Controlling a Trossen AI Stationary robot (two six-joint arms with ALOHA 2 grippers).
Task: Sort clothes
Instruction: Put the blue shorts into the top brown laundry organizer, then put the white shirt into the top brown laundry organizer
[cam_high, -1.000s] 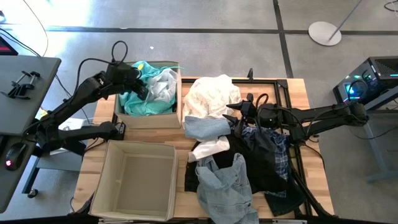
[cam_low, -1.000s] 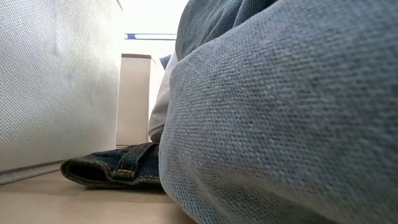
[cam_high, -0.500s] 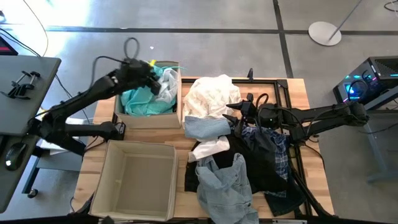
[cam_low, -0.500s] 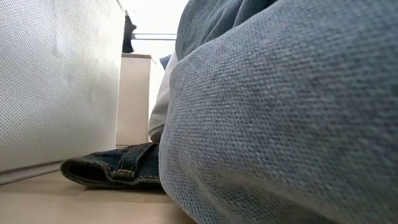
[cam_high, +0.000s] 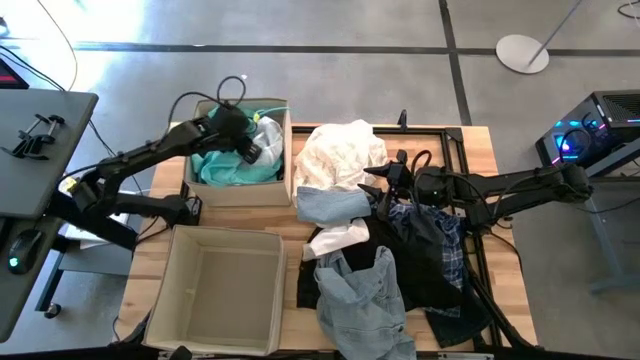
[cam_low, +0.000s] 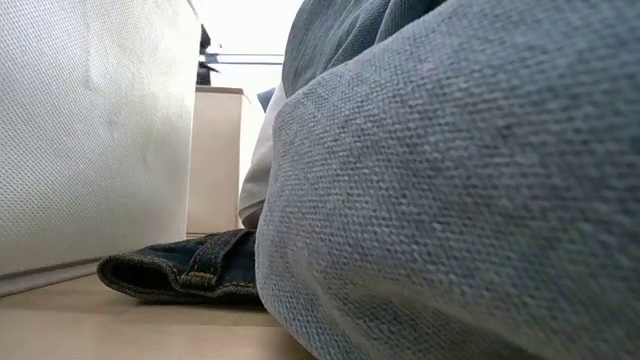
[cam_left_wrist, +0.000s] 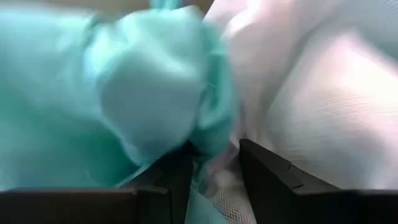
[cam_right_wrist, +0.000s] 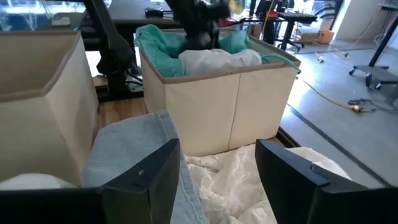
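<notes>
- Looking down on a wooden table (cam_high: 478, 140), two beige fabric bins sit on one side; the landmark is the filled bin (cam_high: 238, 187), at the far edge.
- Beside the filled bin, toward the near edge, stands an empty bin (cam_high: 222, 295), its pale floor bare.
- Over the filled bin's middle, the left gripper (cam_high: 250, 151) points down into the clothes there. Its wrist view shows two dark fingers (cam_left_wrist: 264, 177) a little apart with turquoise fabric and white mesh bunched between them; whether they grip it cannot be told.
- Inside the filled bin lie a turquoise garment (cam_high: 215, 165) and a white garment (cam_high: 268, 135), piled to the rim.
- Across the table from the filled bin spreads the unsorted pile of clothes: a crumpled white shirt (cam_high: 340, 152) nearest the bin, a pale blue piece (cam_high: 330, 206) below it, black fabric (cam_high: 400, 262), a navy-white plaid piece (cam_high: 445, 240) and pale denim (cam_high: 360, 300) toward the near edge.
- Hovering above that pile, the right gripper (cam_high: 385, 180) faces the filled bin with its fingers (cam_right_wrist: 149, 180) apart and nothing between them.
- At table height, pale denim fills most of the low view, blocking nearly everything; a dark denim waistband (cam_low: 185, 275) lies on the wood by a bin wall.
- Around the table: grey concrete floor, a dark side desk with a clamp (cam_high: 30, 135), and a round white stand base (cam_high: 523, 53).
</notes>
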